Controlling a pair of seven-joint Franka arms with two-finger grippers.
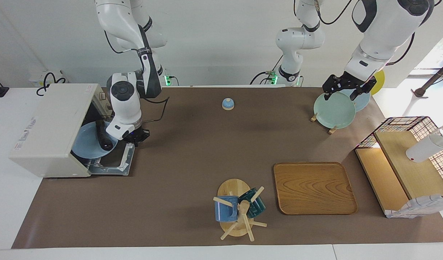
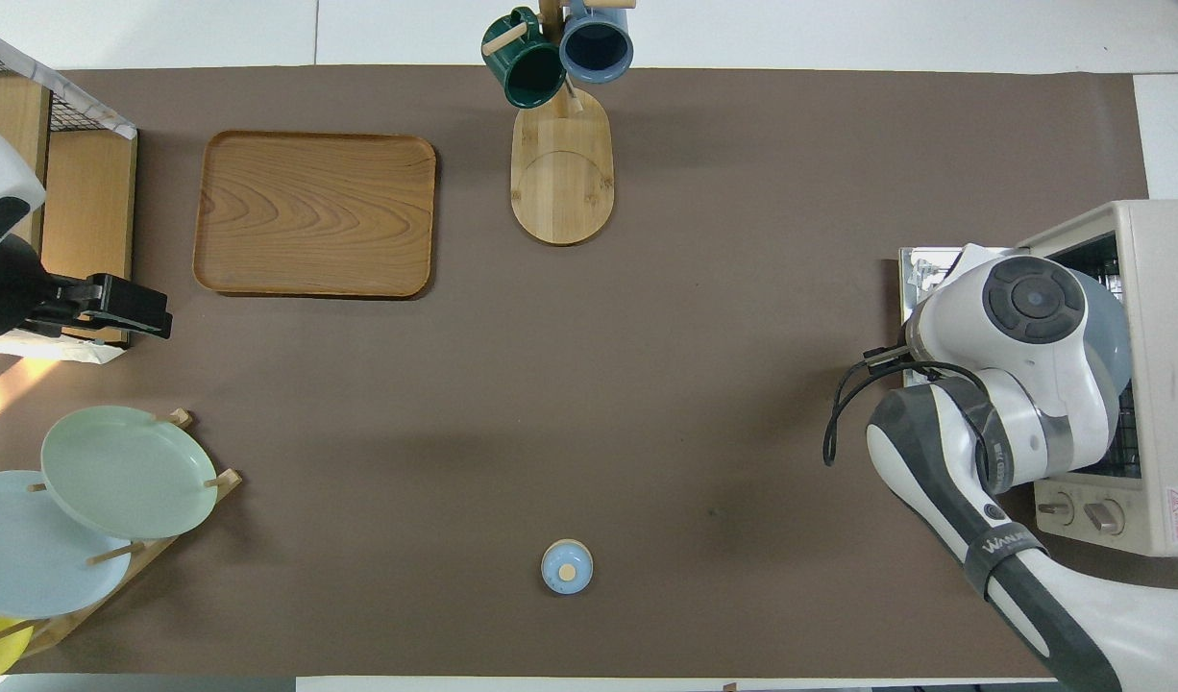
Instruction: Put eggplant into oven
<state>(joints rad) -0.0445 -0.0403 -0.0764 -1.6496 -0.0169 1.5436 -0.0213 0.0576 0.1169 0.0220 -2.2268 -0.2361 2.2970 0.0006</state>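
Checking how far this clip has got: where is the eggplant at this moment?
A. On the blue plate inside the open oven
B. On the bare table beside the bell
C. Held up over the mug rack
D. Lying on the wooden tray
A. In the facing view the dark eggplant lies on the blue plate inside the oven, whose door is down, with the right gripper at the opening.

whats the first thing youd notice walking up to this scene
The right arm's end effector at the open oven, where the dark eggplant lies on a blue plate in the oven's mouth. Next, the left end effector waiting above the green plate in the plate rack, and the two mugs hanging on the mug tree.
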